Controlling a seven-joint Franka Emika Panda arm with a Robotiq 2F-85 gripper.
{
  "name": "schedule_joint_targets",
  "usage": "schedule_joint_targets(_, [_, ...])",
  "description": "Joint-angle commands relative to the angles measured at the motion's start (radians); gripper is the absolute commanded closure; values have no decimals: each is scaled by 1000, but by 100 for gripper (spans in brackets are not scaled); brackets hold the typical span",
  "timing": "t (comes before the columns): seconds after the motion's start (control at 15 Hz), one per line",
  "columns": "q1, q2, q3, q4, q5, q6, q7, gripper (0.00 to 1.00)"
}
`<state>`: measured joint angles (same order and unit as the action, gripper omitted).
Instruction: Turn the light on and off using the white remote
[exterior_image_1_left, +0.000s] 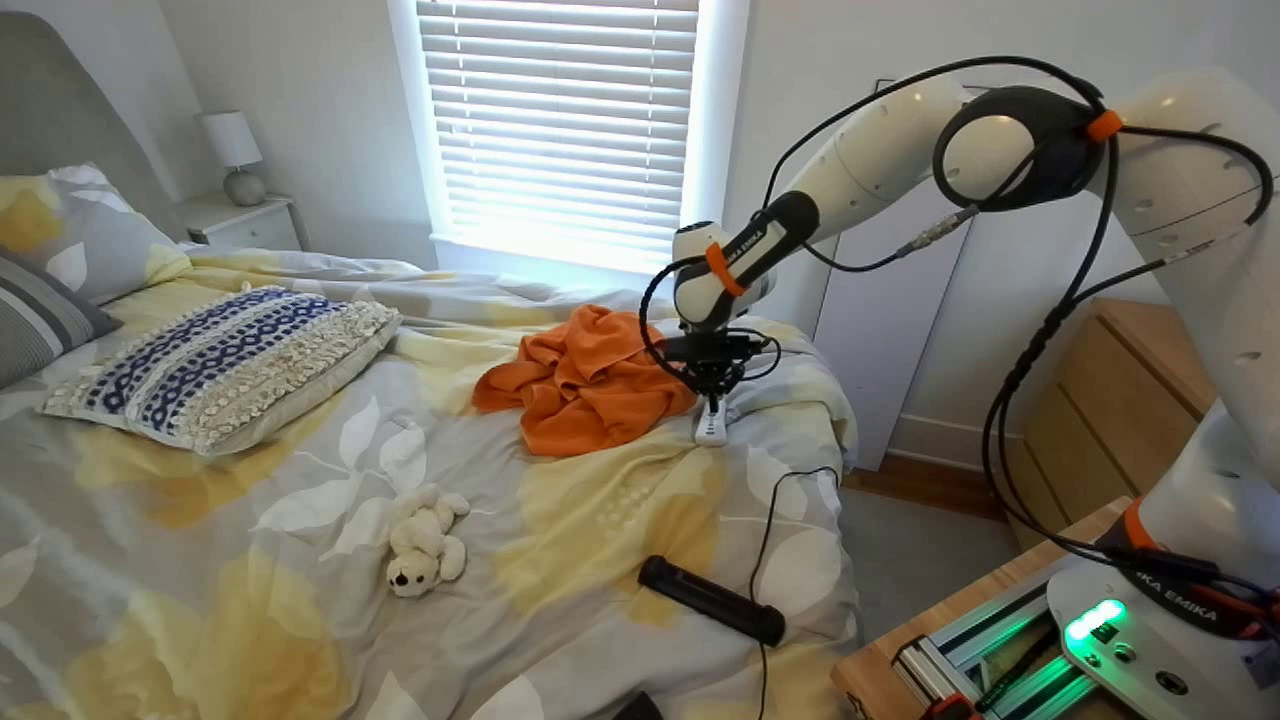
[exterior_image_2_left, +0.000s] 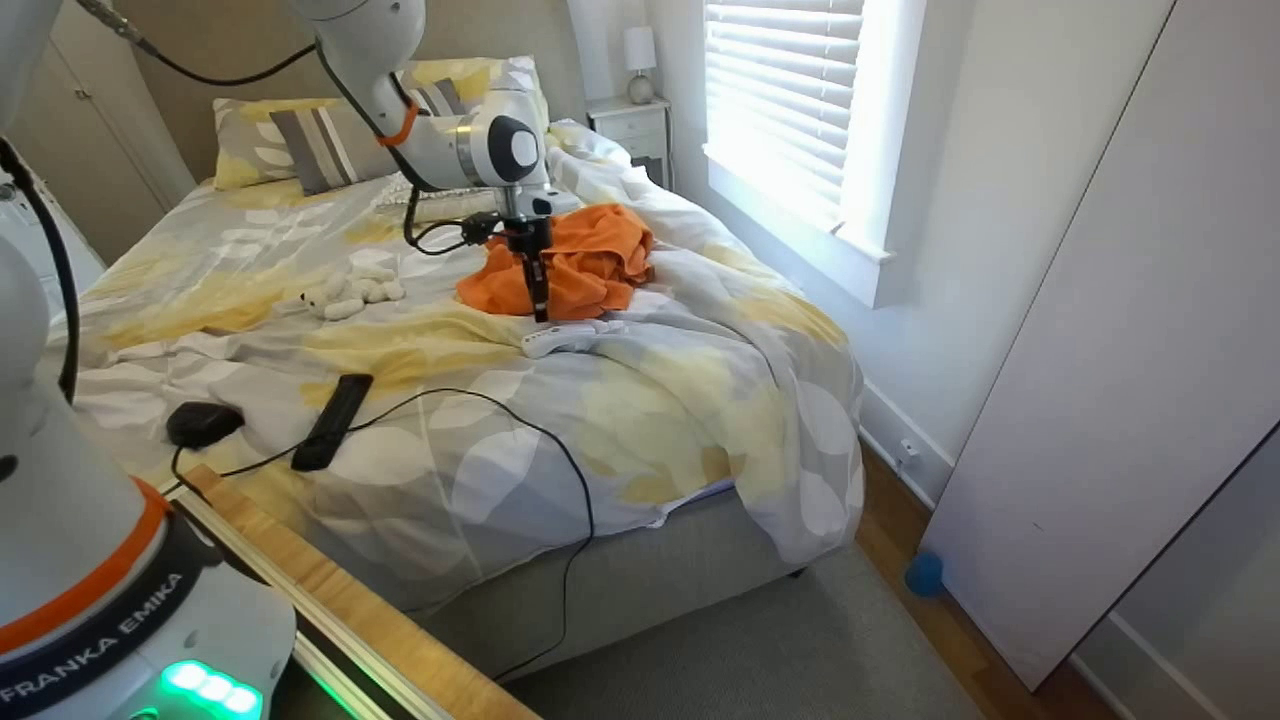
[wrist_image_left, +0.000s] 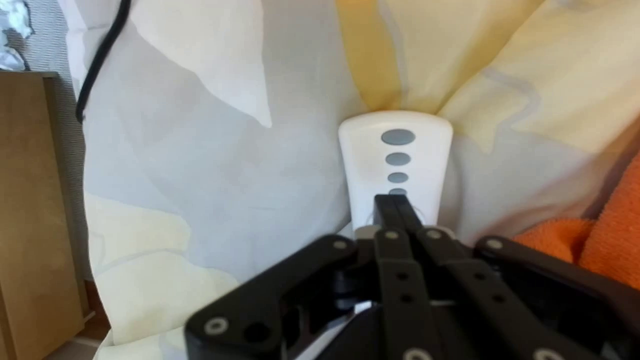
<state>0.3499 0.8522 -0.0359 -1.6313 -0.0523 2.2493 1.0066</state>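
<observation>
The white remote (wrist_image_left: 362, 155) lies face up on the bed, with a column of grey oval buttons. It also shows in both exterior views (exterior_image_1_left: 710, 432) (exterior_image_2_left: 552, 341). My gripper (wrist_image_left: 391, 197) points down over it, its two black fingertips pressed together with nothing between them. In the wrist view the tips cover the remote's lower part, just below a partly hidden grey button. In the exterior views the gripper (exterior_image_1_left: 713, 403) (exterior_image_2_left: 541, 316) is at or just above the remote; I cannot tell whether it touches. The remote's lower end is hidden behind the gripper.
An orange cloth (exterior_image_1_left: 590, 385) lies crumpled beside the remote. A white teddy bear (exterior_image_1_left: 425, 540), a black bar (exterior_image_1_left: 712, 600) with a cable and a patterned pillow (exterior_image_1_left: 230, 360) are on the bed. A lamp (exterior_image_1_left: 232, 140) stands on the nightstand by the window.
</observation>
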Motion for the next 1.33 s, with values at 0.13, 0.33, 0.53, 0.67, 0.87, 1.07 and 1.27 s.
schedule_joint_targets(0.13, [51,68,-43,77,-60,-18,87,100])
schedule_joint_targets(0.33, [64,84,-58,93,-91,-16,123,100])
schedule_joint_targets(0.53, [74,97,-69,110,-115,-25,151,100])
schedule_joint_targets(0.67, [76,107,-70,124,-122,-34,159,100])
schedule_joint_targets(0.87, [75,120,-64,141,-120,-53,161,100])
schedule_joint_targets(1.07, [79,131,-65,156,-123,-74,164,100])
schedule_joint_targets(1.27, [79,147,-62,174,-124,-103,167,100])
